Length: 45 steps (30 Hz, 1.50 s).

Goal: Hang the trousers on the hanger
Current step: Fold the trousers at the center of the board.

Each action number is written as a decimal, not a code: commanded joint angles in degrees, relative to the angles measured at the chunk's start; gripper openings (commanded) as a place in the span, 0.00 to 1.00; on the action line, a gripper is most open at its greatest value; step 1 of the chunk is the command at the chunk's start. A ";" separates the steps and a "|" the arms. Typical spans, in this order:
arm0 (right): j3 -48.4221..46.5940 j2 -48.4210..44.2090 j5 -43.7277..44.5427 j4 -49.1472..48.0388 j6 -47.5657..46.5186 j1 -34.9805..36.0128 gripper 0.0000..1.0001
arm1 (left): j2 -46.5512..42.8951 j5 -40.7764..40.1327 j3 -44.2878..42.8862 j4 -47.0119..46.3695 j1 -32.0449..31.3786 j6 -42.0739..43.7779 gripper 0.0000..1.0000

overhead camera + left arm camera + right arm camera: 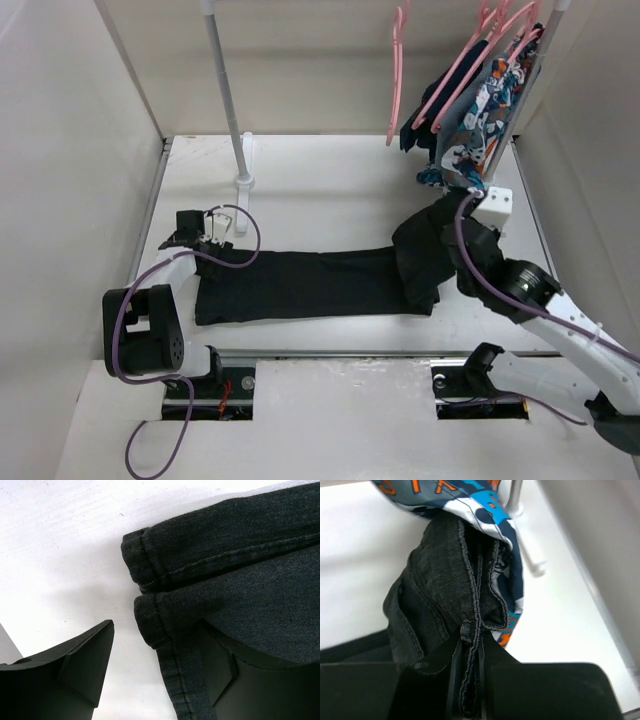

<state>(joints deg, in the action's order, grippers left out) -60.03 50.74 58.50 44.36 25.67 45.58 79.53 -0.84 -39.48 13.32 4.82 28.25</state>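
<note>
- The right tool (470,680) is clenched on the waistband of the trousers (310,285), holding that end up off the table (320,190), just beside the patterned garment (478,120).
- The left tool (157,645) is released, jaws apart on either side of the leg hems, gripping nothing yet.
- The trouser legs lie flat, stretched across the table from left to right.
- The bare pink hanger (397,85) hangs high at the back, well apart from the black cloth, with nothing on it.
- Early going, I'd say: the hem grab, the lift and the drape over the hanger are all left to do.
</note>
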 commanded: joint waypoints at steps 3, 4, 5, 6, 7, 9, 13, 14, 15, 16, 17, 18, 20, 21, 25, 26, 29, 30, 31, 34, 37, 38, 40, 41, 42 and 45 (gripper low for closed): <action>7.81 -5.21 -14.98 2.48 13.94 -1.73 0.04 | 2.03 -3.73 1.96 1.00 0.10 1.28 0.65; 10.35 -5.21 -18.21 4.31 18.84 -1.73 0.05 | 2.04 -3.73 1.96 1.00 0.10 1.28 0.65; 11.68 -5.21 -20.25 4.33 18.89 -1.73 0.05 | 2.04 -3.73 1.96 1.00 0.10 1.28 0.67; 12.91 -4.60 -22.18 4.33 21.24 -1.73 0.05 | 2.04 -3.73 1.96 1.00 0.10 1.28 0.67; 14.05 -4.60 -25.77 3.72 22.22 -1.73 0.07 | 2.04 -3.73 1.96 1.00 0.10 1.28 0.67; 16.69 -3.37 -27.91 4.33 26.33 -1.73 0.13 | 2.04 -3.73 1.96 1.00 0.10 1.81 0.67; 18.46 -2.05 -29.67 2.23 27.06 0.20 0.06 | 1.51 -4.26 2.48 1.00 0.10 2.34 0.68; 18.46 -2.05 -29.67 1.44 26.02 0.90 0.00 | 1.51 -4.26 2.48 0.48 0.10 2.34 0.68; 17.41 -2.05 -28.63 0.91 25.14 2.74 0.00 | 1.51 -4.26 2.48 0.48 0.10 2.34 0.68; 16.19 -0.92 -27.31 0.91 23.39 3.71 0.00 | 1.51 -4.26 3.00 0.48 0.10 2.34 0.68; 14.61 -0.12 -25.65 0.91 22.59 4.59 0.00 | 1.51 -4.26 3.01 0.48 0.10 2.34 0.68; 12.59 0.84 -22.06 0.91 21.54 5.99 0.00 | 1.51 -4.26 3.01 0.48 0.10 2.34 0.68; 4.86 5.65 -18.70 1.43 16.20 7.32 0.00 | 0.99 -4.26 3.01 1.09 0.62 2.34 0.68; 1.96 7.69 -16.08 0.56 13.82 8.20 0.00 | 0.98 -3.65 3.01 1.09 0.63 2.34 0.68; -13.33 20.07 -9.14 -3.48 2.39 17.92 0.00 | 0.28 -2.32 3.01 2.40 2.29 2.34 0.64; -19.54 22.71 -7.54 -4.79 0.54 19.88 0.00 | -0.33 -2.32 3.01 2.41 2.30 2.94 0.62; -29.93 31.94 -5.15 -8.57 -5.61 25.41 0.00 | -0.34 -1.53 3.71 3.03 2.91 3.48 0.48; -31.36 35.18 -5.15 -14.42 -10.68 26.39 0.00 | -0.34 -1.01 3.71 2.42 2.91 4.00 0.44; -32.33 36.70 -5.93 -17.96 -12.90 27.36 0.00 | -0.34 -1.00 4.24 2.41 2.91 4.01 0.41; -34.18 42.39 -10.15 -28.87 -17.14 27.98 0.00 | 0.71 1.27 4.24 1.88 2.91 4.01 0.27; -39.79 49.68 -13.49 -31.52 -20.21 27.98 0.00 | 0.72 3.47 4.24 1.88 2.91 4.01 0.21; -41.64 51.46 -14.11 -31.53 -20.22 27.98 0.00 | 0.72 3.48 4.24 1.88 2.91 4.01 0.18; -46.46 54.36 -17.35 -33.18 -21.88 27.98 0.00 | 0.72 4.18 4.24 1.88 2.91 4.53 0.18; -47.62 56.64 -18.93 -34.15 -23.63 28.50 0.00 | 0.72 4.88 4.24 1.88 2.91 5.23 0.17; -48.77 57.62 -21.56 -35.21 -24.35 28.51 0.00 | -0.07 5.41 4.24 2.58 2.91 5.24 0.17; -53.17 62.54 -23.17 -35.83 -24.88 28.51 0.00 | -0.60 5.41 3.72 3.20 2.91 5.76 0.19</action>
<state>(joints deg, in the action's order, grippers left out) -107.15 112.90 39.20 18.11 3.81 73.73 78.76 2.59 -37.56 12.03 7.27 32.77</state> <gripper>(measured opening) 0.148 0.186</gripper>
